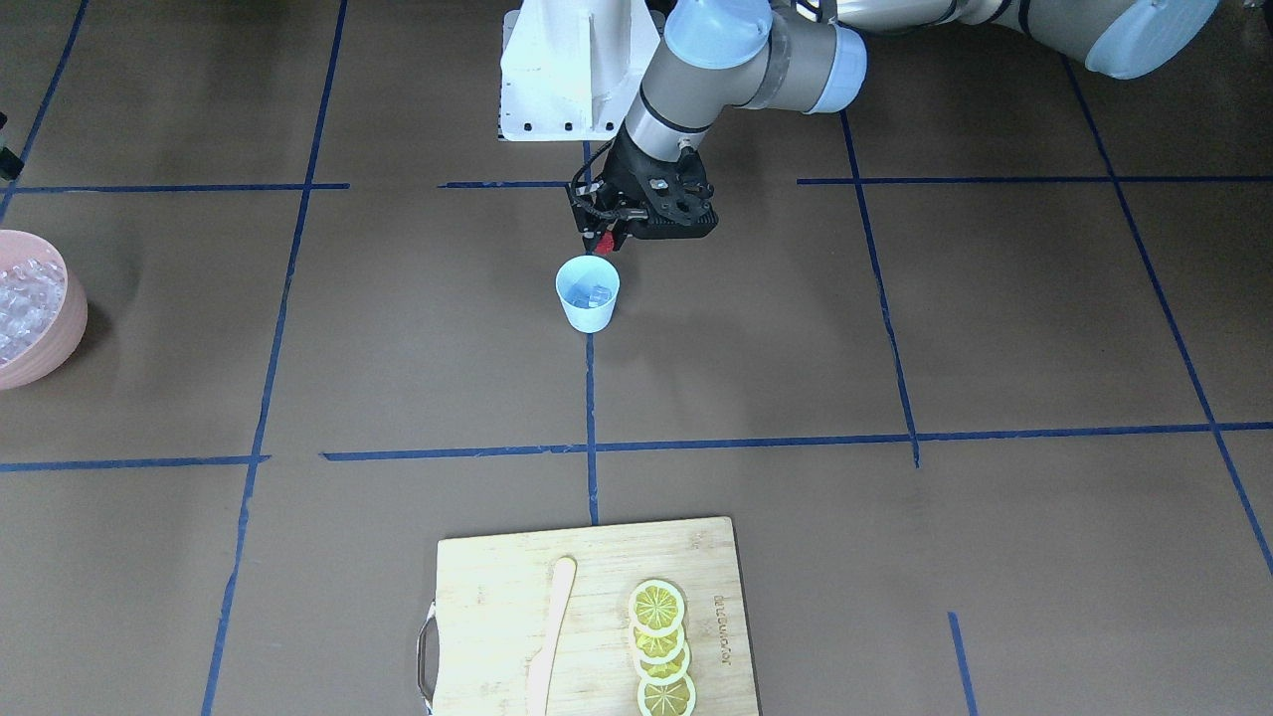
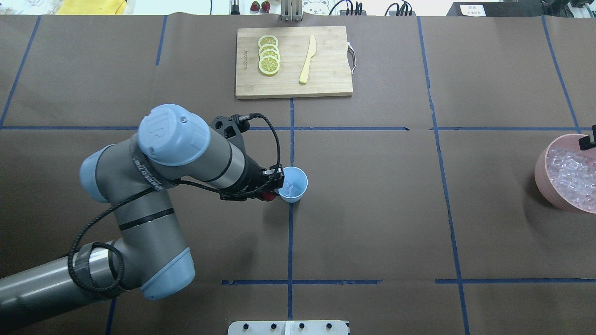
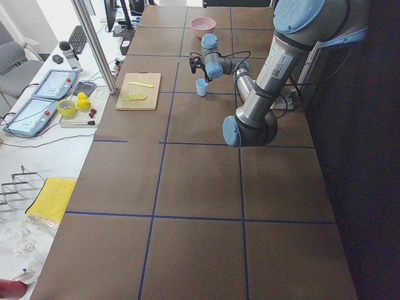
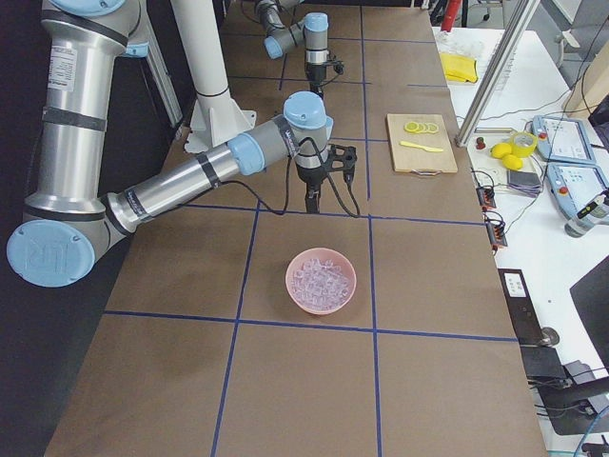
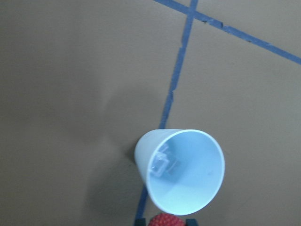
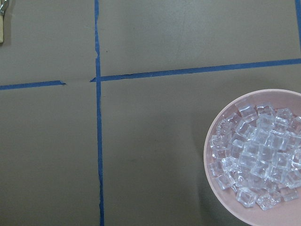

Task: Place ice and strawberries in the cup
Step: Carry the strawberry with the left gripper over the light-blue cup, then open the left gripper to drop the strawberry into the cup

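Holding one tiny dark-red round strawberry (image 5: 164, 220) pinched between narrowly set fingers, the left end effector (image 1: 601, 237) hangs just beside the rim of the small light-blue tapered plastic cup (image 2: 298, 178).

Seen from overhead, the cup stands upright mid-counter (image 2: 372, 209) on a blue tape line (image 2: 290, 242), with clear glassy ice (image 5: 162, 165) at its bottom: at least one cube, the exact count unclear. The berry sits at the cup's 8 o'clock, outside the opening. The left arm enters from 8 o'clock, elbow folded, wrist aimed down. One round pink bowl (image 2: 541, 160) heaped with many clear cubes (image 6: 258, 150) sits well apart at 3 o'clock. The right end effector (image 2: 585, 139) shows at the bowl's 12 o'clock rim; I cannot tell whether it is wide or narrow. At 12 o'clock, one bamboo cutting board (image 2: 326, 86) carries four yellow lemon slices (image 2: 269, 58) and one pale knife (image 2: 308, 60).
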Tool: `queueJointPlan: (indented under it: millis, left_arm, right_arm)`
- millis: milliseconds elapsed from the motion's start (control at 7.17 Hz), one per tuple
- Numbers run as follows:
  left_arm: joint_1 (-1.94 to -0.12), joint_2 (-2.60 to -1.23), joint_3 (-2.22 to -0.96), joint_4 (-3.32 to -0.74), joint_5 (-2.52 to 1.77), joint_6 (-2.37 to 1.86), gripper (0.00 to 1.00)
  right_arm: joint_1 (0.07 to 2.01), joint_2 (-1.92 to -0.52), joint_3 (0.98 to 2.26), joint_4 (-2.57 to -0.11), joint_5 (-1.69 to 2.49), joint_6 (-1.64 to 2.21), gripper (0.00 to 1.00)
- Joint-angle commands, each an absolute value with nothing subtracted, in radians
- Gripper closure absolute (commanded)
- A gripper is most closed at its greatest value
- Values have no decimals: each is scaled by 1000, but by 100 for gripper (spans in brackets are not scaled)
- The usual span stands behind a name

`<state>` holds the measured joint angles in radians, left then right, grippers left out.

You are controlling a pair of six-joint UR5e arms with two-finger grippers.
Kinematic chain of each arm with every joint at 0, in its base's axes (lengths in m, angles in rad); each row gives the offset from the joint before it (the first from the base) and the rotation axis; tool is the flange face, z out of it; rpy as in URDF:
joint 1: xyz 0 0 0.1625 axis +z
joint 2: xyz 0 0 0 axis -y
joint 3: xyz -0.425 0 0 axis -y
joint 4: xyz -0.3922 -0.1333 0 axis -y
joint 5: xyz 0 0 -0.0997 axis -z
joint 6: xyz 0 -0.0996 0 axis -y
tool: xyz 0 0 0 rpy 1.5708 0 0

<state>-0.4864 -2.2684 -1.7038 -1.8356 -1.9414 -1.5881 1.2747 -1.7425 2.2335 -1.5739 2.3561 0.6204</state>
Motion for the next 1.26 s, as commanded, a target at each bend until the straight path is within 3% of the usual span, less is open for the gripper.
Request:
queueJointPlan:
  millis: [0,279,558,698,977,1116]
  left_arm:
    - [-485,-2290,-1680,-1850,-1887,-1589,98]
    - [-485,-2295,-1669,-1851,-1876,-1588,91]
    - [-485,-2295,-1666,-1856,-1859,-1586,42]
    - [-485,-2295,-1666,-1856,-1859,-1585,28]
    - [-485,-2293,-1666,-1855,-1855,-1577,20]
    - [-497,-2284,-1680,-1845,-1855,-1575,21]
  right_arm:
    - [1275,-1741,2233,-1574,2356,621,1]
    - [1275,-1741,2233,-1574,2356,621,1]
    - [1275,-1741,2233,-1574,2356,621,1]
    - [1275,-1741,2233,-1574,2356,621,1]
    - [1275,-1741,2232,-1574,2356,621,1]
    - [1276,-1743,2229,-1574,2356,620,1]
